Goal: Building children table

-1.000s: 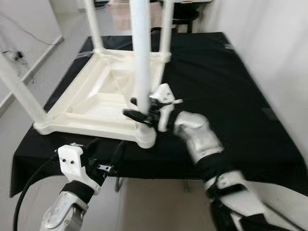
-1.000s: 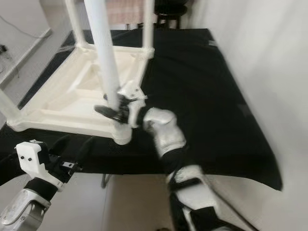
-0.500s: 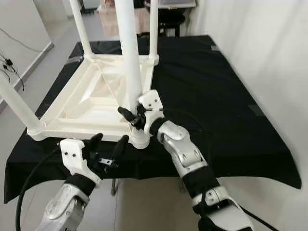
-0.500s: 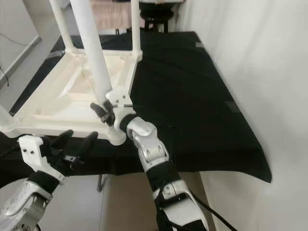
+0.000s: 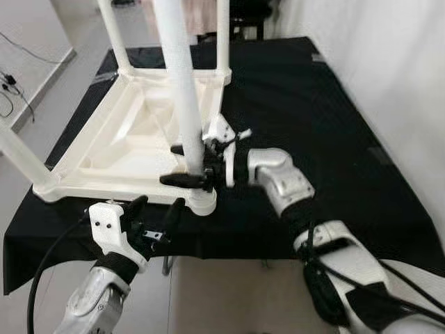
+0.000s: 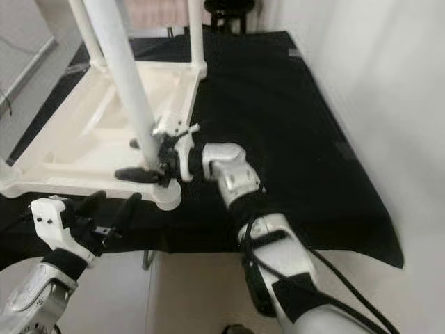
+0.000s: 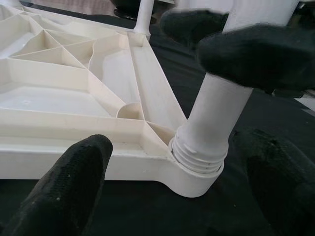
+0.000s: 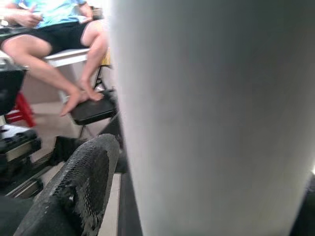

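Table (image 5: pixel 132 149) lies upside down on the black cloth (image 5: pixel 306 104) — near leg (image 5: pixel 179 83) standing in its corner socket (image 7: pixel 197 169). Right gripper (image 5: pixel 189 165) grips that leg low down; left gripper (image 5: pixel 154 214) hangs wide open just below the corner. Best to twist about the leg's own axis and keep it upright so the thread doesn't cross.

Cream-white moulded plastic children's table (image 5: pixel 132 142), upturned: uniform cream, ribbed underside slightly warmer in tone. White cylindrical plastic leg (image 5: pixel 179 90): plain matte white. Black fabric cloth (image 5: pixel 313 104) covering the worktop: solid black, unpatterned. Right gripper (image 5: pixel 186 164): black fingers, white housing, silver arm. Left gripper (image 5: pixel 154 211): black fingers, white wrist block, black cable. Pale grey floor (image 5: pixel 42 90). White wall (image 5: pixel 396 62). Seated person (image 8: pixel 54 34): light blue top, black shorts.
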Motion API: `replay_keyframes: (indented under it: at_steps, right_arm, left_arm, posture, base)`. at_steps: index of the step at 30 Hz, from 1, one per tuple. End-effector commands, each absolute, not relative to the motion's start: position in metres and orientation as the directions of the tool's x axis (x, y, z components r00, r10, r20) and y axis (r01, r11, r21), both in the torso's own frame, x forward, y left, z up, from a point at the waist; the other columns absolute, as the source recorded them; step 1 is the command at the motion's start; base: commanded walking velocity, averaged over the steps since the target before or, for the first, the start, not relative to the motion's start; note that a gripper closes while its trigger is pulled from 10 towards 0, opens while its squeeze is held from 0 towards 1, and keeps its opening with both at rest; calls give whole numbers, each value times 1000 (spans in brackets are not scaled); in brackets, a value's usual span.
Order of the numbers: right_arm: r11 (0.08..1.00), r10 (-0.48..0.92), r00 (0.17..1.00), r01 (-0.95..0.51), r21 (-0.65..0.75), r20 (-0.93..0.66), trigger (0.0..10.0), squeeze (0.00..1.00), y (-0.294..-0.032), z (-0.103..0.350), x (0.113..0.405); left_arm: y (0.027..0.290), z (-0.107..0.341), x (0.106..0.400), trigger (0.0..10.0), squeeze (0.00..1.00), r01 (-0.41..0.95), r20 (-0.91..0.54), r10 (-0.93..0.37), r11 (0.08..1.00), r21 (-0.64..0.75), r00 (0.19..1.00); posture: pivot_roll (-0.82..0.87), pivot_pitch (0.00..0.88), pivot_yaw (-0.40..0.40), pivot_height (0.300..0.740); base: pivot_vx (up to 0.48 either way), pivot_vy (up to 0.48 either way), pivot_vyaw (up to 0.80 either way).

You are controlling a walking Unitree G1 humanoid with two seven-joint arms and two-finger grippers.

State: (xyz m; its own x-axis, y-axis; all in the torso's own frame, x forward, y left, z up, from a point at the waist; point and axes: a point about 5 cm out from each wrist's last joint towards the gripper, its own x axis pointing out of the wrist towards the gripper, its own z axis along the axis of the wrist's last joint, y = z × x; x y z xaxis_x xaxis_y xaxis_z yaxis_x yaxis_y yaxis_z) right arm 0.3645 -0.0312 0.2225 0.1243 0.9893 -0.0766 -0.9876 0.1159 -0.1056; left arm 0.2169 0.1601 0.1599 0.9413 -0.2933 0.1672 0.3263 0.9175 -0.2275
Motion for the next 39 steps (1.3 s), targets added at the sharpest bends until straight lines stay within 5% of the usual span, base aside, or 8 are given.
replay_keyframes:
  at_steps: [1, 18, 20, 31, 32, 34, 35, 39]
  right_arm:
    - [102, 990, 108, -992, -73, -92, 1451, 0, -30, 220, 367]
    - [118, 964, 153, -978, -170, -215, 0, 0, -75, 183, 348]
    - [731, 670, 718, -682, 3, -187, 0, 0, -49, 144, 316]
    - [696, 704, 698, -715, -70, -132, 0, 0, -2, 142, 326]
    - [683, 716, 685, -727, -65, -138, 10000, 0, 2, 141, 330]
    - [665, 736, 668, -744, -69, -114, 10000, 0, 3, 144, 334]
    - [640, 760, 644, -765, -65, -94, 10000, 1000, 4, 147, 337]
    - [556, 830, 557, -830, -49, -25, 10000, 1000, 6, 173, 336]
  left_arm:
    - [163, 158, 213, 10000, 0, 314, 155, -286, 927, -207, 946]
    - [155, 156, 193, 10000, 0, 393, 96, -381, 901, -184, 919]
    - [158, 159, 194, 10000, 0, 391, 101, -379, 905, -170, 920]
    - [157, 158, 199, 10000, 0, 401, 97, -390, 902, -160, 916]
    - [158, 158, 200, 10000, 0, 389, 100, -377, 907, -161, 921]
    - [159, 158, 200, 10000, 0, 369, 103, -357, 916, -158, 928]
    - [160, 158, 201, 10000, 0, 356, 105, -343, 922, -154, 934]
    - [161, 157, 203, 10000, 0, 347, 101, -335, 926, -148, 937]
  posture:
    - [51, 105, -7, 740]
    - [14, 174, 6, 740]
    - [-12, 203, 32, 740]
    - [30, 159, 24, 740]
    - [37, 150, 22, 740]
    - [41, 148, 20, 740]
    - [43, 138, 20, 740]
    - [51, 125, 18, 740]
  base:
    - [0, 0, 0]
    - [0, 0, 0]
    - [0, 0, 0]
    - [0, 0, 0]
    - [0, 0, 0]
    - [0, 0, 0]
    - [0, 0, 0]
    - [0, 0, 0]
